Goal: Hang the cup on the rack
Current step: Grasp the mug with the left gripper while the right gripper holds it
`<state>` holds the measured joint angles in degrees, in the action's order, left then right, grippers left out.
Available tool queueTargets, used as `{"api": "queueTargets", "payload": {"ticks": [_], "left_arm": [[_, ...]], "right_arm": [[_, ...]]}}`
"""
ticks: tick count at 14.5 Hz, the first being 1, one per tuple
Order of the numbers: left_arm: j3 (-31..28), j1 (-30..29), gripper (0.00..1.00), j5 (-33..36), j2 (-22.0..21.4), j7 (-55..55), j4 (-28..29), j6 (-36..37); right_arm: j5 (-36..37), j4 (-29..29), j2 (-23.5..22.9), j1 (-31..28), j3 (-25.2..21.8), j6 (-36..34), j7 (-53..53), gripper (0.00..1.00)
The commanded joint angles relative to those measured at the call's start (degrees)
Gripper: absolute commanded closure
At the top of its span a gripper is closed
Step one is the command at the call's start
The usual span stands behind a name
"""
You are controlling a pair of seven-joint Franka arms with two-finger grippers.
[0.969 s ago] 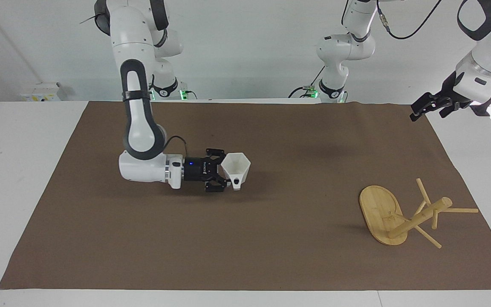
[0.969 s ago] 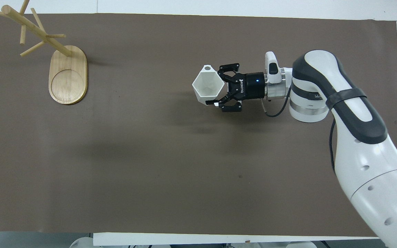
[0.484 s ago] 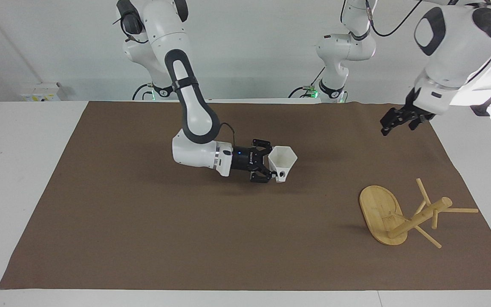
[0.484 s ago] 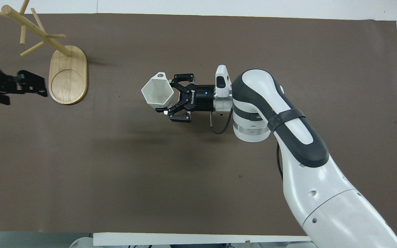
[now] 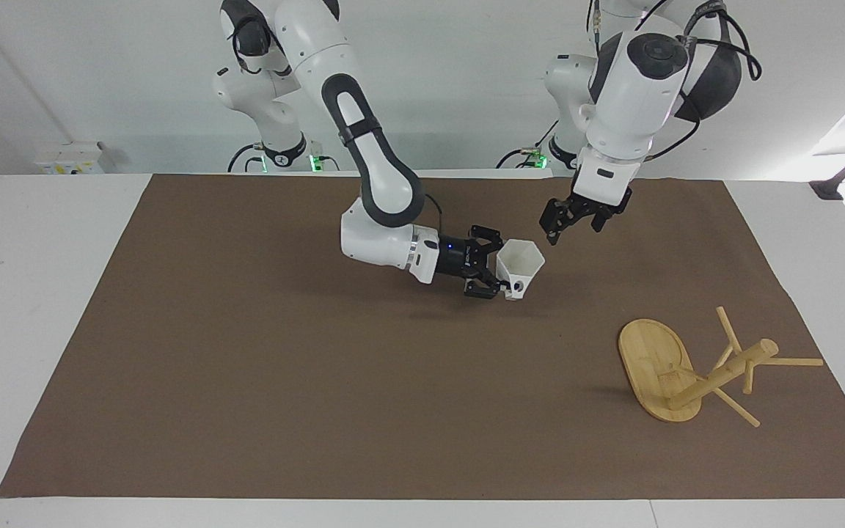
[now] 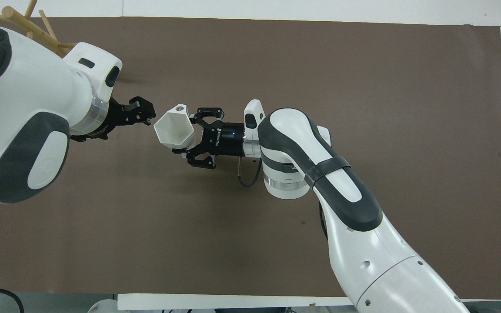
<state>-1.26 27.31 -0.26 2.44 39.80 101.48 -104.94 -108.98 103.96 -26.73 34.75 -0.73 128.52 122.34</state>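
My right gripper [image 5: 499, 277] is shut on the white faceted cup [image 5: 520, 265] and holds it above the middle of the brown mat, open mouth turned toward the left arm's end. In the overhead view the cup [image 6: 173, 130] sits at the right gripper's [image 6: 189, 138] tips. My left gripper [image 5: 573, 220] is open and hangs over the mat just beside the cup's rim, apart from it; it also shows in the overhead view [image 6: 141, 113]. The bamboo rack [image 5: 657, 367] stands on its oval base toward the left arm's end; overhead only its pegs [image 6: 15, 13] show past the left arm.
The brown mat [image 5: 246, 367] covers most of the white table [image 5: 41, 293]. The left arm's bulky body [image 6: 20, 113] hides the rack's base from above.
My right gripper has carried the cup toward the left arm's end. My left arm has swung in from the table's end to just beside the cup.
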Motion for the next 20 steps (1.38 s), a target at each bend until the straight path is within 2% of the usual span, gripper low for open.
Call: {"api": "queueTargets", "payload": {"ticks": [1, 6, 10, 11, 12, 13, 19, 20], "left_arm": [[-0.9, 1.0, 0.08, 0.2, 1.2, 1.8, 2.5, -3.9], [-0.8, 2.4, 0.08, -0.7, 1.6, 3.0, 4.8, -7.2], [-0.8, 4.2, 0.09, -1.1, 1.7, 4.6, 4.9, -6.2], [-0.8, 4.2, 0.29, -1.2, 1.4, 4.8, 5.3, -5.7], [-0.8, 4.2, 0.74, -1.3, 1.2, 5.5, 5.7, -5.6], [-0.8, 4.6, 1.0, -1.3, 1.1, 5.4, 6.4, -5.8], [-0.9, 4.2, 1.0, -2.4, 1.0, 7.5, 6.6, -7.0], [-0.9, 4.1, 1.0, -2.4, 0.9, 8.8, 8.1, -10.3]], "right_arm": [[-1.3, -0.2, 0.4, -0.5, 0.2, 0.4, 1.5, 0.85], [-1.4, -0.2, 0.3, 0.2, 0.2, 1.7, 1.5, 0.85], [-1.4, -0.2, 0.3, 0.2, 0.2, 1.6, 1.5, 0.85], [-1.4, -0.2, 0.3, 0.2, 0.2, 1.6, 1.5, 0.85], [-1.4, -0.2, 0.3, 0.2, 0.2, 1.6, 1.5, 0.85], [-1.4, -0.2, 0.3, 0.2, 0.2, 1.7, 1.5, 0.85], [-1.3, -0.2, 0.2, 0.2, 0.2, 1.8, 1.4, 0.82], [-1.3, -0.2, 0.2, 0.1, 0.2, 1.8, 1.3, 0.7]]}}
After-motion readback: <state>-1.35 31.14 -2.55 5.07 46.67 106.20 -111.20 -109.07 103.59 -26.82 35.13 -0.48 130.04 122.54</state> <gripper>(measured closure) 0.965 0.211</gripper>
